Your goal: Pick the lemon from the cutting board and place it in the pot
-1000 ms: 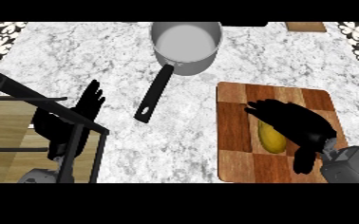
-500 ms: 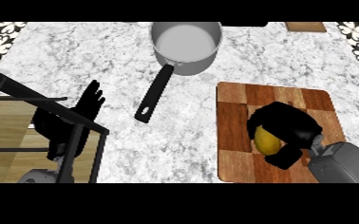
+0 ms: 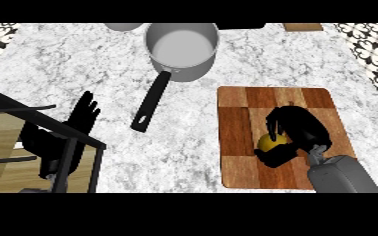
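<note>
A yellow lemon (image 3: 270, 141) lies on the wooden cutting board (image 3: 244, 110) at the right. My right hand (image 3: 299, 127) covers it from above, fingers and thumb curled round it, so only part of the lemon shows. The grey pot (image 3: 181, 45) with a black handle (image 3: 150, 103) stands at the upper middle of the marble counter, well apart from the board. My left hand (image 3: 77, 125) rests open at the left edge, fingers up.
A black metal frame (image 3: 66, 140) crosses the lower left corner over my left hand. Another grey vessel's rim (image 3: 123, 26) and a small wooden item (image 3: 303, 27) show at the far edge.
My right hand has closed its fingers and thumb round the lemon, hiding more of it. The left hand and the pot have stayed still.
</note>
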Robot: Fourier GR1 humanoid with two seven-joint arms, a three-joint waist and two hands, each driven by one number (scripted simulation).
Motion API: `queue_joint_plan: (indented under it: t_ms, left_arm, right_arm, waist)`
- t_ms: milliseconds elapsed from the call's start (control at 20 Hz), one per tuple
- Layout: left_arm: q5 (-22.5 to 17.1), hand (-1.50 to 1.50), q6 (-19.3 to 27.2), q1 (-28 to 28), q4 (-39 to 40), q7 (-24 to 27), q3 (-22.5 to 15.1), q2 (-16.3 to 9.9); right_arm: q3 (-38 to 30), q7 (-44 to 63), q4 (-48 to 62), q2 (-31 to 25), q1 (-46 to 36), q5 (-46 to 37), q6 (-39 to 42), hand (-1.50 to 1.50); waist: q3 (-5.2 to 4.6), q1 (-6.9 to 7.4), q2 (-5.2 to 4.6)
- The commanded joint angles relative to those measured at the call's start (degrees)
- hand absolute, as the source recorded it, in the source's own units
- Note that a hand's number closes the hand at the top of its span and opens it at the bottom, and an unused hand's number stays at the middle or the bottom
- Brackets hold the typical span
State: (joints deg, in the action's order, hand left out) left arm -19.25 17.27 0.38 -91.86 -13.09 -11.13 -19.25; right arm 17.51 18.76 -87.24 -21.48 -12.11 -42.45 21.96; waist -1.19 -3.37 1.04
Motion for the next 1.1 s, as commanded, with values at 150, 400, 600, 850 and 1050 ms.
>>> queue_joint_plan:
  t_ms: [150, 400, 600, 850, 1050]
  left_arm:
    - [0.58, 0.00, -0.55, -1.50, -3.00, 2.01, 0.58, -1.00]
    - [0.73, 0.00, -0.72, -3.15, -2.69, 2.02, -0.32, -0.34]
    - [1.46, 0.00, -1.02, -6.21, -1.78, 1.10, -0.75, -0.80]
    - [2.04, 0.00, -0.76, -6.97, -0.99, 1.49, -1.94, 0.42]
    - [1.64, 0.00, -0.97, -8.89, -0.44, 0.48, -1.98, 0.73]
  right_arm:
    - [-3.53, 29.69, -1.47, 15.71, 3.25, -7.51, -12.65, 1.50]
    - [1.67, 48.46, -7.30, 20.77, -0.48, -23.64, -17.48, 1.50]
    - [7.65, 58.35, -13.47, 21.34, -6.59, -30.88, -15.84, 1.50]
    - [14.91, 64.87, -18.82, 21.42, -12.40, -37.77, -12.03, 1.50]
    - [17.89, 64.96, -20.93, 21.43, -20.96, -41.90, -5.88, 1.50]
  waist:
    - [0.76, -1.12, 0.75]
    - [0.64, 0.03, 0.90]
    - [0.83, 1.36, 0.57]
    - [0.88, 2.86, 0.50]
    - [0.87, 3.51, 0.33]
